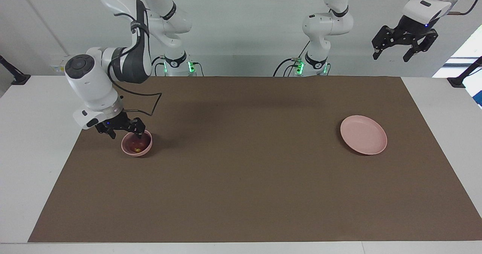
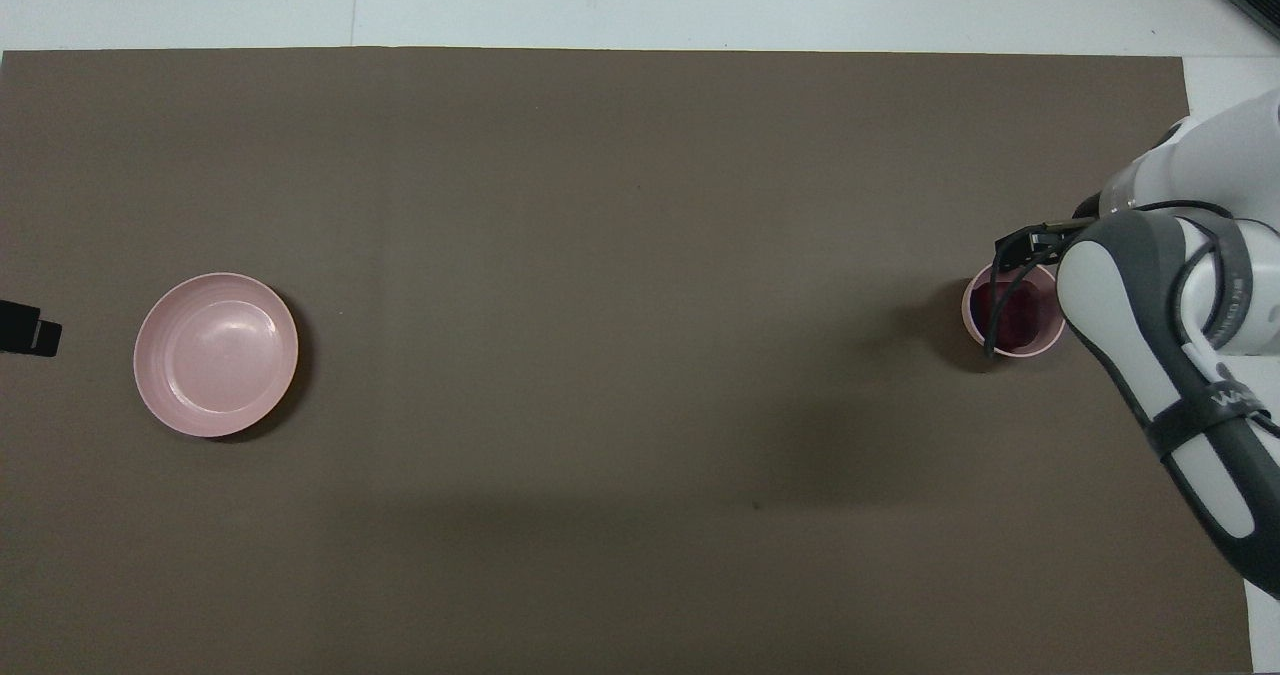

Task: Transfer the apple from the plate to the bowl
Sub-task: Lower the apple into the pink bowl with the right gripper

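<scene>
The dark red apple (image 1: 136,146) with its yellowish spot lies inside the small deep pink bowl (image 1: 146,151) toward the right arm's end of the table. My right gripper (image 1: 125,133) hangs well above the bowl's rim on the side away from the robots, open, with nothing between its fingers. In the overhead view the apple (image 2: 1006,313) shows in the bowl (image 2: 973,298), and the right arm hides most of the gripper. The wide flat pink plate (image 1: 363,134) lies empty toward the left arm's end; it also shows in the overhead view (image 2: 216,354). My left gripper (image 1: 391,57) waits high up, open and empty.
A brown mat (image 1: 244,178) covers the table, with white table edge (image 1: 34,133) around it. The left gripper's tip (image 2: 28,327) shows at the overhead view's edge beside the plate.
</scene>
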